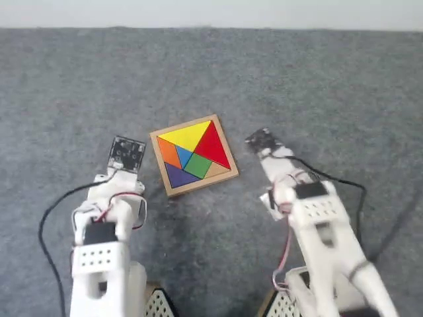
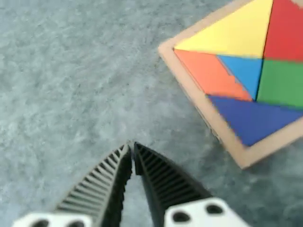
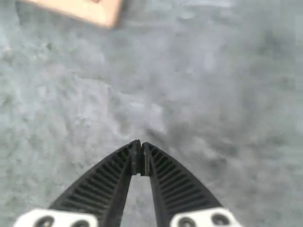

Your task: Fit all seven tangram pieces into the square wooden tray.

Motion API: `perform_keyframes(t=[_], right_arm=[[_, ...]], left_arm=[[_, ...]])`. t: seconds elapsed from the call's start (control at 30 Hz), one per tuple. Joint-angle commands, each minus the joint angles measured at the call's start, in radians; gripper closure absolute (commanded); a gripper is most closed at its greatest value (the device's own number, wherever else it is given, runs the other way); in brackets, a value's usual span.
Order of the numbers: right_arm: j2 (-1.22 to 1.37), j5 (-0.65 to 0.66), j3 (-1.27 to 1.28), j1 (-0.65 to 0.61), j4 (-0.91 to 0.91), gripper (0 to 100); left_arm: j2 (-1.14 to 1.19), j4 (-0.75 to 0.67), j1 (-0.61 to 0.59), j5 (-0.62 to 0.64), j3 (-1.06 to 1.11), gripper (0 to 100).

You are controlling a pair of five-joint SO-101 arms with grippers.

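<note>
Tray sits on grey carpet between the arms, pieces flush inside; looks finished to me. Clenched on nothing, left gripper and right gripper flank it, I judge to leave it undisturbed. I can hardly tell the pale corner piece from wood.

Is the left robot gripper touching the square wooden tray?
Apart. The left wrist view shows bare grey carpet between the left gripper and the square wooden tray.
</note>
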Motion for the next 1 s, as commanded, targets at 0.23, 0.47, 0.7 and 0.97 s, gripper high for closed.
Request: perform_keyframes(t=[0.23, 0.47, 0.7, 0.97], right_arm=[[-0.972, -0.003, 0.470, -0.051, -0.001, 99.1], [-1.093, -0.009, 0.566, -0.028, 0.068, 99.0], [-1.064, -0.003, 0.585, -0.028, 0.148, 99.0], [-1.064, -0.003, 0.585, -0.035, 0.159, 99.0]], left_arm=[[-0.373, -0.011, -0.002, -0.011, 0.206, 98], [-0.540, 0.282, -0.021, -0.015, 0.206, 98], [-0.677, 0.554, -0.020, -0.015, 0.203, 98], [-0.721, 0.588, -0.020, -0.015, 0.199, 98]])
